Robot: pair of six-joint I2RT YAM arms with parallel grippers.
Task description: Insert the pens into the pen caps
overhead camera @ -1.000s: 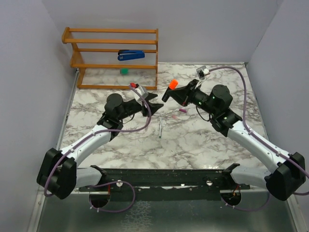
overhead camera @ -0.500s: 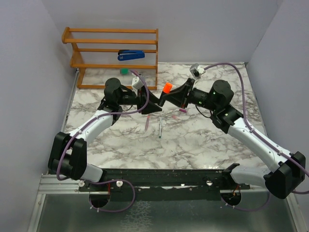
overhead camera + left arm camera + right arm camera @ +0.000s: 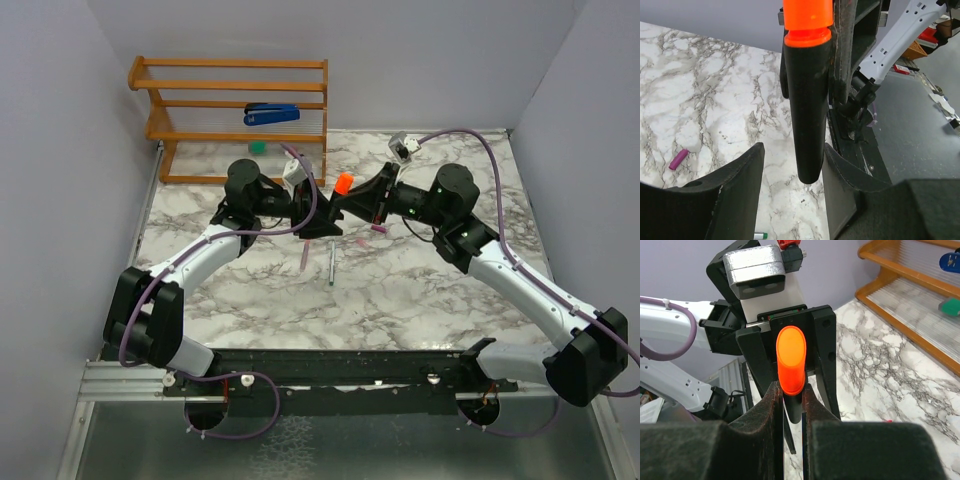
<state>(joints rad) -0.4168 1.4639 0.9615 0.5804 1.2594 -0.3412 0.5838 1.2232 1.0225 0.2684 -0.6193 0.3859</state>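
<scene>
While pinched in the clenched right hand (image 3: 789,405), thick black marker body (image 3: 807,115) with chunky orange cap (image 3: 791,360) sits between unclenched left hand (image 3: 790,172) fingers, above marbled surface (image 3: 420,285).

Marble table (image 3: 420,290), grey walls (image 3: 420,60), wooden rack (image 3: 230,120).

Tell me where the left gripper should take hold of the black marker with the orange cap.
Grip the bare black barrel below the orange cap, closing from both sides. The marker hangs between the left gripper's open jaws, and the right gripper already pinches it just under the cap, so probably only the lower barrel is free.
</scene>
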